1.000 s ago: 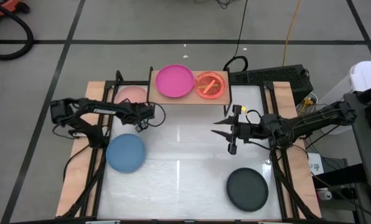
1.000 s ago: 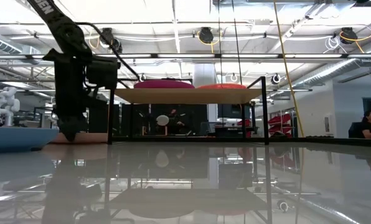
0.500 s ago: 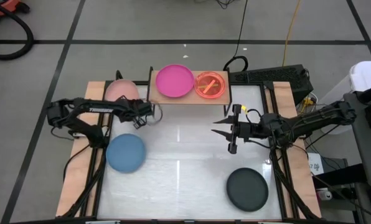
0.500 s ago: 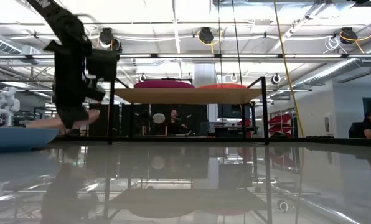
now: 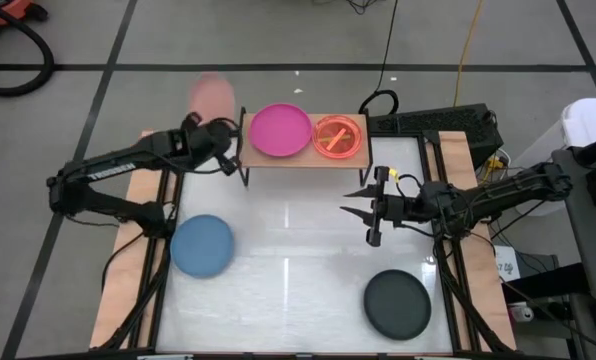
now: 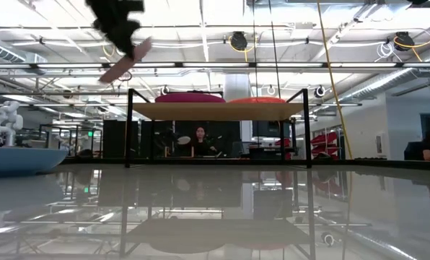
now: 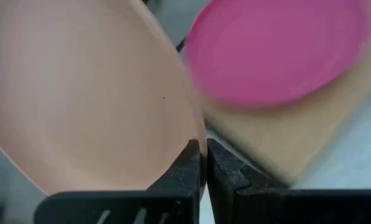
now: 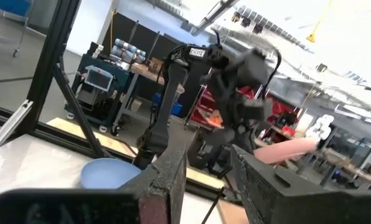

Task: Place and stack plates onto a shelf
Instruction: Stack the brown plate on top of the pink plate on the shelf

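Note:
My left gripper (image 5: pixel 218 132) is shut on a salmon-pink plate (image 5: pixel 213 100), held high off the table by the shelf's left end; the plate also shows in the low view (image 6: pixel 126 61) and the left wrist view (image 7: pixel 79 93). The shelf (image 5: pixel 308 159), a light-wood board on black legs, stands at the table's far edge. On it rest a magenta plate (image 5: pixel 281 130) and an orange plate (image 5: pixel 338 137). A blue plate (image 5: pixel 202 245) and a black plate (image 5: pixel 398 303) lie on the table. My right gripper (image 5: pixel 358 215) is open and empty over the table's right half. My left gripper pinches the salmon-pink plate's rim (image 7: pixel 188 140) between its two fingers, one finger on each face. The plate is lifted clear, above the level of the shelf board, and tilted, sloping down away from the gripper (image 6: pixel 125 32).
The magenta plate fills the shelf's left half and the orange plate its right half. The shelf's black legs (image 6: pixel 128 130) stand at its corners. The blue plate lies near the left edge, the black plate near the front right. People sit in the room behind.
My left gripper has risen from the table's far left corner with the salmon-pink plate and gone toward the far edge. The plate, flat on the table a second ago, is now lifted clear, above shelf height and tilted.

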Tool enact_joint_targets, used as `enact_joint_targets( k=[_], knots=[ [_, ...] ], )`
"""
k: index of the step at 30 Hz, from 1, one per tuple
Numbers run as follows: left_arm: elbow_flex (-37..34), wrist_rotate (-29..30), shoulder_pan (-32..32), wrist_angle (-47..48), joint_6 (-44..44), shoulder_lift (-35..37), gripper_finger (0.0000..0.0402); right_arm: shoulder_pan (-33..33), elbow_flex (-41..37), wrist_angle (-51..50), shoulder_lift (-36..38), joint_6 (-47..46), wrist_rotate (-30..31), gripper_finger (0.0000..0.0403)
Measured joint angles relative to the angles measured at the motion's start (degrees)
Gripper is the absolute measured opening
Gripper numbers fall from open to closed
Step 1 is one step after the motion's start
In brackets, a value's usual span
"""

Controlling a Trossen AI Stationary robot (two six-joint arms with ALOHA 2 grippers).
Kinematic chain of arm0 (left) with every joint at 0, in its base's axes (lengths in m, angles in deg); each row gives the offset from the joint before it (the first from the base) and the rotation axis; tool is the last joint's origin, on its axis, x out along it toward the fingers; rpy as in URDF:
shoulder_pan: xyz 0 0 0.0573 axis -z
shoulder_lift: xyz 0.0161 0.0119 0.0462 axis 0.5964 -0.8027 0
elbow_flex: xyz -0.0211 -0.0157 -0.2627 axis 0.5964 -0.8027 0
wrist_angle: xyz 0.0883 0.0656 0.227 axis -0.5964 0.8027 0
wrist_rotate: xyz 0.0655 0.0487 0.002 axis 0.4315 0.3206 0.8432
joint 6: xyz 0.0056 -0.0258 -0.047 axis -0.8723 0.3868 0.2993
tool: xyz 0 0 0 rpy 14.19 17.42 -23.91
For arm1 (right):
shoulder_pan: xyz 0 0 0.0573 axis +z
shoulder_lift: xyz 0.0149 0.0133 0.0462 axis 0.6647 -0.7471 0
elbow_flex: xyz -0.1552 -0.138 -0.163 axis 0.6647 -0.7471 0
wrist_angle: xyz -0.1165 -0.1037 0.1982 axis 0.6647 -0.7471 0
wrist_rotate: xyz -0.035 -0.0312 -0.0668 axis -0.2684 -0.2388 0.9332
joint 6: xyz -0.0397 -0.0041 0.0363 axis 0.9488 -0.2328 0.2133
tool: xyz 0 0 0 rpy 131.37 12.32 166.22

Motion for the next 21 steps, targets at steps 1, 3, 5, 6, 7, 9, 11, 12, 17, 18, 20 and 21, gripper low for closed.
enact_joint_targets(
  k=[1,3,5,6,7,9,11,12,17,18,20,21],
  knots=[
    [2.9,-0.4,1.4,0.2,-2.0,-1.5,0.0011,0.0,0.0,0.4,0.0,0.7,0.0,0.0112],
    [8.5,-0.6,3.8,0.5,-5.0,-5.2,0.0011,0.0,0.0,1.8,0.0,1.5,0.0,0.0112],
    [13.5,-1.2,5.4,1.2,-8.4,-9.3,0.0011,0.0,0.0,3.2,0.0,1.6,0.0,0.0112],
    [15.9,-1.3,6.2,1.2,-10.1,-11.4,0.0011,0.0,0.0,3.6,0.0,1.7,0.0,0.0112],
    [18.1,-1.3,6.9,1.2,-11.7,-13.5,0.0011,0.0,0.0,3.5,0.0,1.7,0.0,0.0112],
    [21.4,-1.4,7.6,1.6,-14.7,-17.6,0.0011,0.0,0.0,3.1,0.0,1.6,0.0,0.0112],
    [23.6,-1.7,8.1,1.6,-17.8,-21.5,0.0010,0.0,0.0,2.5,0.0,0.8,0.0,0.0112],
    [24.2,-1.7,8.4,1.6,-19.1,-23.1,0.0010,0.0,0.0,2.1,0.0,0.5,0.0,0.0112],
    [25.2,-1.7,8.0,1.9,-23.8,-29.7,0.0010,0.0,0.0,1.6,0.3,0.1,0.0,0.0112],
    [25.2,-1.7,7.7,1.8,-24.6,-30.8,0.0010,0.0,0.0,1.1,0.4,0.2,0.0,0.0112],
    [25.2,-1.9,7.0,2.1,-25.7,-32.6,0.0011,0.0,0.0,0.3,0.8,0.2,0.0,0.0112],
    [25.2,-1.9,6.7,2.7,-25.9,-33.3,0.0013,0.0,0.0,-0.1,1.0,0.1,0.0,0.0112]
  ],
)
